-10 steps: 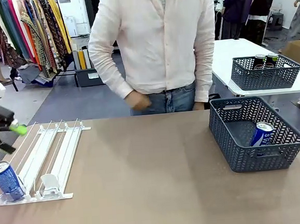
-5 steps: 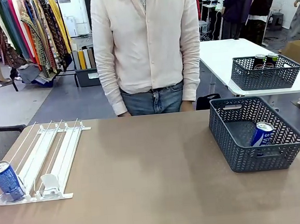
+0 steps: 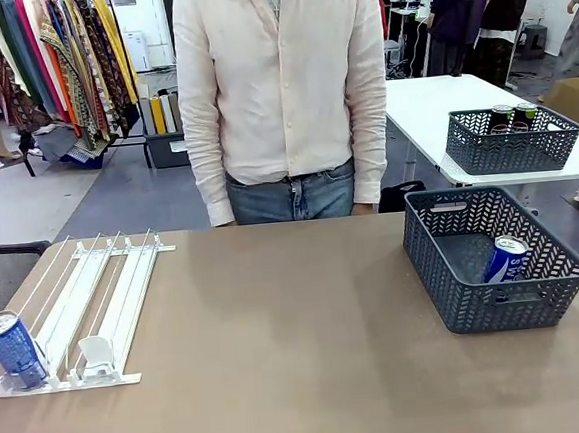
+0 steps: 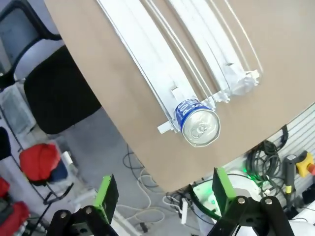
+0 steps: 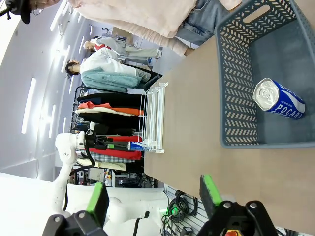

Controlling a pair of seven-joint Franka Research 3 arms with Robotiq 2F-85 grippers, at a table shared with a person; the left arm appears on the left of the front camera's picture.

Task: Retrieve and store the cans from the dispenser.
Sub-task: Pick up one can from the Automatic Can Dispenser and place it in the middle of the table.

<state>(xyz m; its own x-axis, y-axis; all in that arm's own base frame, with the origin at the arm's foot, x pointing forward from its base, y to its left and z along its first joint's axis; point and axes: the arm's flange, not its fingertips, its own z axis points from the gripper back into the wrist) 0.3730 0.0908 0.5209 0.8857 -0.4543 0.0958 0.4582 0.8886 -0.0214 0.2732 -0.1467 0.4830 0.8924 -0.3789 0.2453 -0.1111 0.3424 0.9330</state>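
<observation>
One blue can (image 3: 12,351) stands upright at the front lip of the white dispenser (image 3: 96,302), in its leftmost lane. In the left wrist view this can (image 4: 197,123) shows from above, silver top up, with my left gripper (image 4: 164,194) open high above it, off the table edge. A second blue can (image 3: 506,258) lies tilted inside the grey mesh basket (image 3: 477,307) at the right. My right gripper (image 5: 153,194) is open and holds nothing, hovering on the near side of the basket (image 5: 236,83) with its can (image 5: 278,98).
A person in a pale shirt (image 3: 284,86) stands at the far edge, arms down. Behind, a white table carries another mesh basket (image 3: 513,149) with dark cans. A black chair (image 4: 59,93) sits beside the table's left end. Bare tabletop (image 3: 288,327) lies between dispenser and basket.
My left gripper, seen at the front view's left edge a second ago, has drawn out of that view. The person straightened and lowered both arms.
</observation>
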